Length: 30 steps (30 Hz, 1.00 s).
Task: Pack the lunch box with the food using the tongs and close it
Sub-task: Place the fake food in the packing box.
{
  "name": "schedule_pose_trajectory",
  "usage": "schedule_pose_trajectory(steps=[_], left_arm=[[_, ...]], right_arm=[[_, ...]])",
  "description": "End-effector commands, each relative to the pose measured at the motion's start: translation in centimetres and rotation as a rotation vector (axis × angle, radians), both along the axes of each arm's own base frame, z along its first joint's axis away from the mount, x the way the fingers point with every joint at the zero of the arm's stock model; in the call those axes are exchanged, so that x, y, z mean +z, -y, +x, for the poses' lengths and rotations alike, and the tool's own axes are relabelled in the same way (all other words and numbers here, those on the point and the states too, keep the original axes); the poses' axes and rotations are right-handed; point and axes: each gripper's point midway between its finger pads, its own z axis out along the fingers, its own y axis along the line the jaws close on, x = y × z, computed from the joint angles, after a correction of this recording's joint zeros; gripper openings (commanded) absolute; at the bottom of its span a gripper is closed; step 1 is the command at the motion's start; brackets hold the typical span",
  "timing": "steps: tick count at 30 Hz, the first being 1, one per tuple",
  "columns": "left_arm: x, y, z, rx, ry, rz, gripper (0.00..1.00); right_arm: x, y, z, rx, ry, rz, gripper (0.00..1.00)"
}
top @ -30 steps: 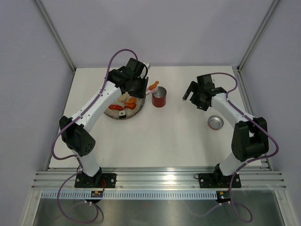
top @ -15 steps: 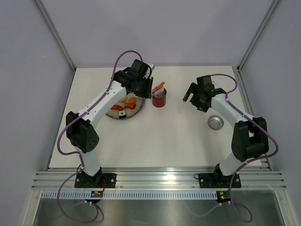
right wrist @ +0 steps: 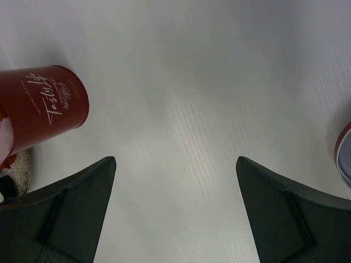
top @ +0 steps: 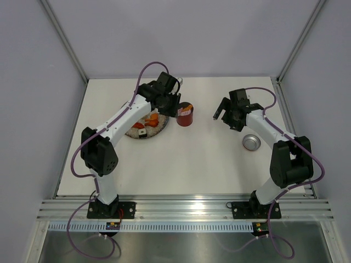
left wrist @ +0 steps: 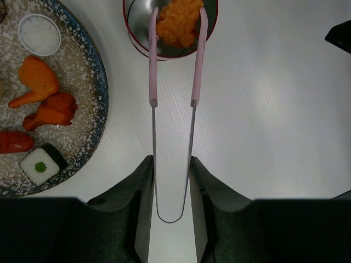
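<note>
My left gripper [left wrist: 171, 164] [top: 170, 102] is shut on the pale pink tongs [left wrist: 153, 71], squeezing their two arms near the joined end. The tong tips pinch an orange piece of food [left wrist: 178, 22] inside the open mouth of the red lunch box [left wrist: 131, 34] [top: 185, 115] [right wrist: 45, 107]. More food lies on the speckled plate [left wrist: 101, 93] [top: 133, 132]: orange pieces [left wrist: 39, 82], a red piece [left wrist: 11, 141], a white roll [left wrist: 43, 164] and a white disc [left wrist: 38, 33]. The lid [top: 251, 142] [right wrist: 345, 159] lies silver side up. My right gripper [right wrist: 175, 170] [top: 220, 111] hangs open and empty between box and lid.
The plate sits just left of the lunch box, almost touching it. White tabletop lies between the lunch box and the lid. The enclosure walls and metal frame posts [top: 71, 52] stand at the back and sides.
My left arm has moved down a little, lowering the orange piece in the tongs into the mouth of the lunch box. The right arm has stayed still.
</note>
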Motion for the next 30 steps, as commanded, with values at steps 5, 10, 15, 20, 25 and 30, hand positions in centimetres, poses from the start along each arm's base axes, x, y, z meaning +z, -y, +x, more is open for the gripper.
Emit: schedule_pose_trajectory(steps=[5, 10, 15, 20, 25, 30], left_arm=[[1.1, 0.5, 0.4, -0.012, 0.043, -0.019, 0.32], [1.2, 0.6, 0.5, -0.014, 0.045, -0.023, 0.31], [1.8, 0.7, 0.4, -0.020, 0.054, -0.030, 0.34], [2.0, 0.7, 0.4, -0.025, 0.058, -0.027, 0.36], [1.9, 0.7, 0.3, -0.031, 0.056, -0.027, 0.30], [2.6, 0.8, 0.3, -0.034, 0.074, -0.037, 0.18]], right_arm=[[0.3, -0.1, 0.2, 0.001, 0.018, -0.004, 1.00], [0.2, -0.1, 0.2, 0.002, 0.015, -0.006, 0.99], [0.2, -0.1, 0.3, 0.003, 0.016, -0.004, 0.99], [0.2, -0.2, 0.4, 0.001, 0.017, -0.001, 0.99], [0.3, -0.2, 0.4, 0.005, 0.017, -0.001, 0.99], [0.4, -0.3, 0.4, 0.008, 0.018, -0.002, 0.99]])
